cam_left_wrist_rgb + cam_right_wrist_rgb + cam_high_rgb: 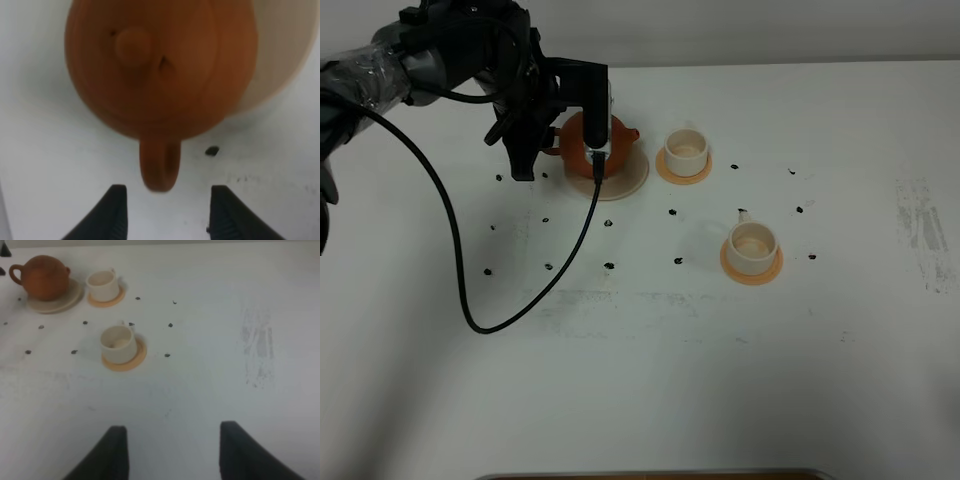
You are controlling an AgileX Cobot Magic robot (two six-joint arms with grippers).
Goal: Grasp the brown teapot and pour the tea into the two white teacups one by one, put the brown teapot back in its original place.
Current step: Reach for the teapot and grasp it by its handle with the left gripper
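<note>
Left gripper [168,190], jaws spread, hovers just off the brown teapot [160,65] handle [159,167].

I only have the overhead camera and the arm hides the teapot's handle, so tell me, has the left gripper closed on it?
Observer: No. The left wrist view shows the left gripper open, the loop handle centred just ahead of its fingertips, gaps either side.
Operator: Is the pot lifted?
Observer: No. The right wrist view shows the brown teapot seated on its saucer.
Operator: And the right gripper?
Observer: The right gripper is open, empty, over the table, well back from the nearer teacup.
</note>
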